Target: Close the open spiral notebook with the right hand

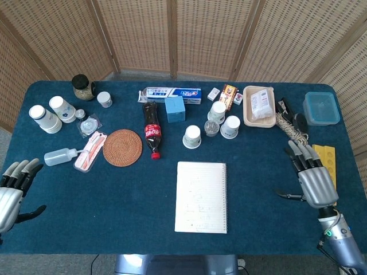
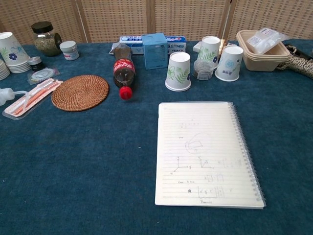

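The spiral notebook [image 1: 200,196] lies flat in the middle of the blue table, its spiral along its right edge [image 2: 247,152]. Its top face is a lined sheet with faint pencil sketches [image 2: 203,152]. My right hand [image 1: 312,180] hovers at the table's right side, well to the right of the notebook, fingers spread and holding nothing. The chest view does not show it. My left hand [image 1: 12,192] is at the front left corner, fingers apart and empty, seen only in the head view.
Paper cups [image 2: 178,71] and a cola bottle [image 2: 122,71] stand just behind the notebook. A woven coaster [image 1: 123,147] lies to its left. A yellow tray [image 1: 325,172] and coiled rope [image 1: 291,130] sit near my right hand. A beige container [image 2: 259,49] is at the back right.
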Controlling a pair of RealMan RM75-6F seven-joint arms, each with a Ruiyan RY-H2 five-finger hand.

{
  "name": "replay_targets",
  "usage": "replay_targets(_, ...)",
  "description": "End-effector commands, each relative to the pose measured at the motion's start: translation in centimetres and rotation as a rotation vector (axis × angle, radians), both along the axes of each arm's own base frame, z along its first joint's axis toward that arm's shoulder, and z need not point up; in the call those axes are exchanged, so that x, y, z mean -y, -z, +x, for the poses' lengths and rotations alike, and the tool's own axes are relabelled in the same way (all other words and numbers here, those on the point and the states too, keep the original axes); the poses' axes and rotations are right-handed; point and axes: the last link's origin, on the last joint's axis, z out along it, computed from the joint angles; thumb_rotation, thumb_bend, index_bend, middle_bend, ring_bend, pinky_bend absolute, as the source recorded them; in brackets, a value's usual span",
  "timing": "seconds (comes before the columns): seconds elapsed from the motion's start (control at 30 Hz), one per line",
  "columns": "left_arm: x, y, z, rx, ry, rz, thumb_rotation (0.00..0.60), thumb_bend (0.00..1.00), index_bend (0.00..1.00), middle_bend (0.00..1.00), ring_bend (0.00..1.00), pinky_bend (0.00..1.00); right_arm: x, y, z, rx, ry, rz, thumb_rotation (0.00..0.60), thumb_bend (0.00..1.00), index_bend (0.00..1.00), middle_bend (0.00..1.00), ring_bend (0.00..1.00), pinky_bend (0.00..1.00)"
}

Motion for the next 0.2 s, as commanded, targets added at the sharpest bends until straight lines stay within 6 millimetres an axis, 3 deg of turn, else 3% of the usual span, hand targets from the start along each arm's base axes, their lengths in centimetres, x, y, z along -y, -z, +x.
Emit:
replay_targets(0.03,0.00,-0.03,-0.03,-0.001,-0.001,0.002,0.600,0.07,0.00,0.00,0.00,0.04,-0.56,-0.72,-0.56,-0.012,0.030,-0.021,0.248,0.06,0.00,0.00,0.00,0.09)
replay_targets(0.2,-0.01,-0.10,-0.06,0.001,0.000,0.006,0.600,0.07,0.00,0.00,0.00,0.04,-1.14,-1.64,-1.28,-0.005,0.077,-0.054,0.242,0.05,0.00,0.00,0.00,0.05)
